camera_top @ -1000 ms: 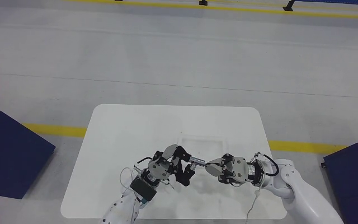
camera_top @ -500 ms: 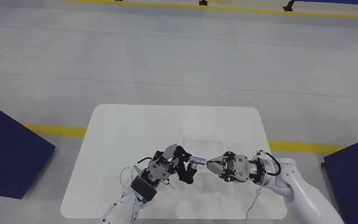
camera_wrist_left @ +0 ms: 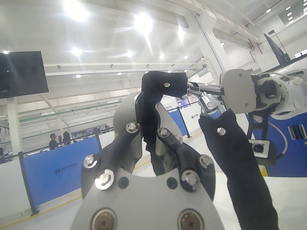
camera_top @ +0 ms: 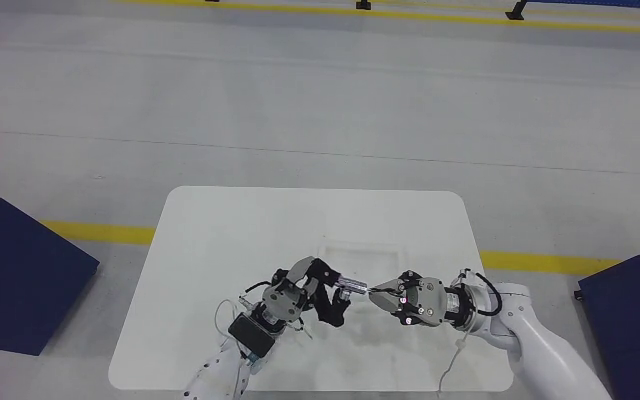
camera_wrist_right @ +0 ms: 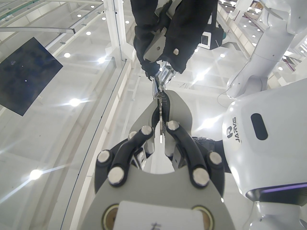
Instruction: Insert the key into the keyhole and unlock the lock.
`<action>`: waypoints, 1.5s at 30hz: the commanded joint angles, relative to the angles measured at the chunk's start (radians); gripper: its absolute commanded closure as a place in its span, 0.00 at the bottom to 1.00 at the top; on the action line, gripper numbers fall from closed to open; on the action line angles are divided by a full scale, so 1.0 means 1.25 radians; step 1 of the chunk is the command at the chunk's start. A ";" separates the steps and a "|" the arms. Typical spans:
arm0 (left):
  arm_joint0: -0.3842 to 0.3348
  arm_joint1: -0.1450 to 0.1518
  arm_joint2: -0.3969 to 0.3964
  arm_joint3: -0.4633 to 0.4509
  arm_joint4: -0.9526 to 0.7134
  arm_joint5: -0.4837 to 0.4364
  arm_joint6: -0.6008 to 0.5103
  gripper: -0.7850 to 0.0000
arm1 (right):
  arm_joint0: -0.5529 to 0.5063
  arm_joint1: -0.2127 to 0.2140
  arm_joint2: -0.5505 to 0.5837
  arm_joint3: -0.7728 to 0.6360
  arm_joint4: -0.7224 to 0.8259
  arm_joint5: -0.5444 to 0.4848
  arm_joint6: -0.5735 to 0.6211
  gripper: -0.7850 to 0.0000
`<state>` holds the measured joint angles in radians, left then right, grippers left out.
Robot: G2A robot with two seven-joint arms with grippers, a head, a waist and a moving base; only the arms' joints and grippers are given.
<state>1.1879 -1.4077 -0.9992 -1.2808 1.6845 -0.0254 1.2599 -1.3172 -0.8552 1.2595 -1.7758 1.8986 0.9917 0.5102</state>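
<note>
A small silver lock (camera_top: 349,288) (camera_wrist_left: 208,102) hangs above the white table (camera_top: 200,250), with my left gripper (camera_top: 328,294) (camera_wrist_left: 194,102) shut on its black fabric sleeve. My right gripper (camera_top: 384,295) (camera_wrist_right: 162,98) faces it from the other side, shut on a flat metal key (camera_wrist_right: 160,120). The key's tip meets the end of the lock (camera_wrist_right: 165,74), and how deep it sits is hidden by the fingers. In the left wrist view the right gripper (camera_wrist_left: 236,94) sits right against the lock's shiny shaft.
Both grippers are over the table's middle. A faint rectangular outline (camera_top: 355,255) is marked on the table just beyond them. Dark blue barriers (camera_top: 40,280) stand on the floor to either side.
The left gripper has turned slightly with the lock. The right gripper has barely moved and stays against the lock with the key.
</note>
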 commanded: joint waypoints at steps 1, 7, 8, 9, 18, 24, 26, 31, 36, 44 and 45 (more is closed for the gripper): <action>-0.001 -0.001 0.002 0.002 -0.012 -0.007 0.003 1.00 | 0.000 -0.002 -0.002 0.003 0.001 0.003 -0.002 0.89; -0.004 -0.003 0.005 0.006 -0.014 -0.004 0.006 1.00 | 0.003 -0.007 -0.004 0.009 0.003 0.008 -0.007 0.82; -0.004 -0.003 0.005 0.007 -0.013 -0.002 0.006 1.00 | 0.004 -0.008 -0.004 0.009 0.003 0.009 -0.008 0.81; -0.004 -0.003 0.005 0.007 -0.012 -0.002 0.005 1.00 | 0.004 -0.008 -0.004 0.009 0.002 0.009 -0.008 0.80; -0.004 -0.003 0.004 0.008 -0.012 0.003 0.003 1.00 | 0.001 -0.015 0.002 0.012 0.001 0.010 -0.009 0.33; -0.005 -0.003 0.002 0.012 -0.014 0.001 0.003 1.00 | -0.009 -0.017 0.027 -0.012 -0.077 -0.046 0.038 0.00; -0.005 -0.004 0.002 0.013 -0.016 0.003 0.003 1.00 | -0.017 -0.017 0.042 -0.038 -0.177 -0.110 0.102 0.00; -0.006 -0.005 0.003 0.015 -0.018 0.003 0.002 1.00 | -0.059 -0.010 0.064 -0.050 -0.560 -0.419 0.353 0.00; -0.007 -0.005 0.004 0.018 -0.018 0.005 0.004 1.00 | -0.063 -0.010 0.064 -0.045 -0.577 -0.443 0.361 0.00; -0.007 -0.006 0.004 0.021 -0.019 0.003 0.004 1.00 | -0.063 -0.012 0.079 -0.053 -0.601 -0.502 0.325 0.00; -0.007 -0.006 0.004 0.021 -0.019 0.003 0.005 1.00 | -0.059 -0.011 0.093 -0.059 -0.643 -0.543 0.314 0.00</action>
<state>1.1787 -1.4151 -0.9935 -1.2551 1.6604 -0.0218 1.2654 -1.3953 -0.8693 1.3592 -1.8437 1.1459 0.3750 0.9206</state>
